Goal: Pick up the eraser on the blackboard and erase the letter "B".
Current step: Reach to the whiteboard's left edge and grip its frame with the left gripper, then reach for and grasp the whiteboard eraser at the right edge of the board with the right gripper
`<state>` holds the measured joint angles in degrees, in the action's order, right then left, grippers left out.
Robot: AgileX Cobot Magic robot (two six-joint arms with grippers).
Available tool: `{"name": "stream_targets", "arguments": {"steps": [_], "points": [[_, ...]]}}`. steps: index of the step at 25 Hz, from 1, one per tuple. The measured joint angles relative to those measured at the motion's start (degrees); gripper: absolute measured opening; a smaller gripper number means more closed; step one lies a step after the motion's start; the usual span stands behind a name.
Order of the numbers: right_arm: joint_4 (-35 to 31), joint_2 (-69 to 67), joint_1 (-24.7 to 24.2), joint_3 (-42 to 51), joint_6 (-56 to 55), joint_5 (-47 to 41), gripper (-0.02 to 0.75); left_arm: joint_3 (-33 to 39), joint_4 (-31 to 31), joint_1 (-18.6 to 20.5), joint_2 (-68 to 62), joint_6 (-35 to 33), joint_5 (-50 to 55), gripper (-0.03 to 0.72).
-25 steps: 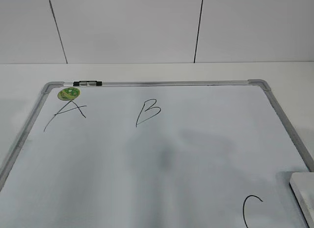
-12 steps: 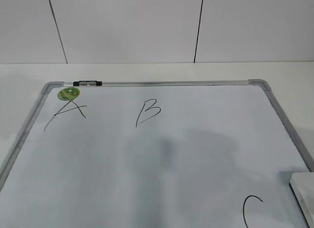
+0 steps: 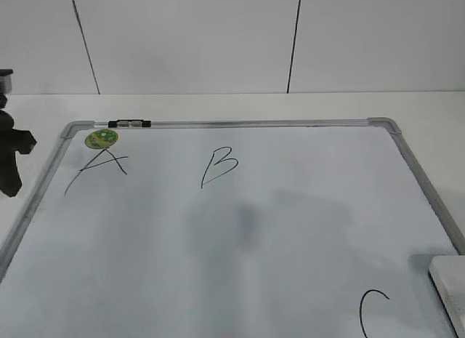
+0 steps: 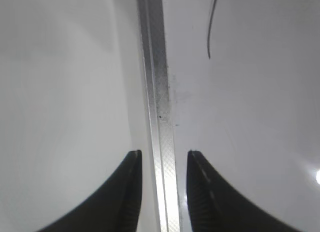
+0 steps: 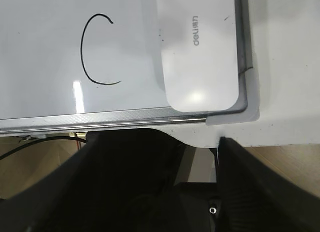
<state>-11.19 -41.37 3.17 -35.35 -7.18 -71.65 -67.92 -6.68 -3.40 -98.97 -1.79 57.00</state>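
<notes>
The blackboard point(image 3: 240, 124) is a white board in a grey frame lying flat on the table. The letter "B" point(image 3: 218, 167) is drawn at its upper middle. The eraser point(image 3: 450, 291) is a white block at the board's near right corner; it fills the top of the right wrist view point(image 5: 200, 47). My right gripper point(image 5: 200, 147) is open and empty, just off the board's near edge, short of the eraser. My left gripper point(image 4: 162, 157) is open and empty above the board's left frame rail point(image 4: 155, 82); it shows at the left edge of the exterior view point(image 3: 11, 160).
The handwritten "A" point(image 3: 98, 171) sits at the upper left under a round green sticker point(image 3: 102, 139). The "C" point(image 3: 372, 312) is near the eraser, and also shows in the right wrist view point(image 5: 95, 50). A small black-and-silver piece point(image 3: 129, 123) lies on the top frame. White wall behind.
My left gripper has come into the exterior view at the left edge. The shadows on the board's middle have shifted slightly. The eraser and letters have not moved.
</notes>
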Motion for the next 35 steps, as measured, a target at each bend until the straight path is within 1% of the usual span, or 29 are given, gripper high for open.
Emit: {"name": "stream_targets", "arguments": {"steps": [5,13,22,31,33,35], "points": [[0.00,0.00,0.00,0.00,0.00,0.00,0.551,-0.85,0.69,0.00,-4.99,0.00,-2.54,0.235],[0.00,0.00,0.00,0.00,0.00,0.00,0.551,-0.99,1.05,0.00,-8.33,0.00,-7.40,0.235],[-0.12,0.00,0.00,0.00,0.00,0.00,0.551,-0.99,1.05,0.00,-10.84,0.00,-9.65,0.235],[-0.14,0.00,0.00,0.00,0.00,0.00,0.551,-1.60,1.63,0.00,-11.98,0.00,-9.39,0.234],[-0.14,0.00,0.00,0.00,0.00,0.00,0.551,-1.82,1.63,0.00,-12.07,0.00,-9.08,0.211],[-0.14,0.00,0.00,0.00,0.00,0.00,0.551,-1.82,1.40,0.00,-12.10,0.00,-8.95,0.130]]}}
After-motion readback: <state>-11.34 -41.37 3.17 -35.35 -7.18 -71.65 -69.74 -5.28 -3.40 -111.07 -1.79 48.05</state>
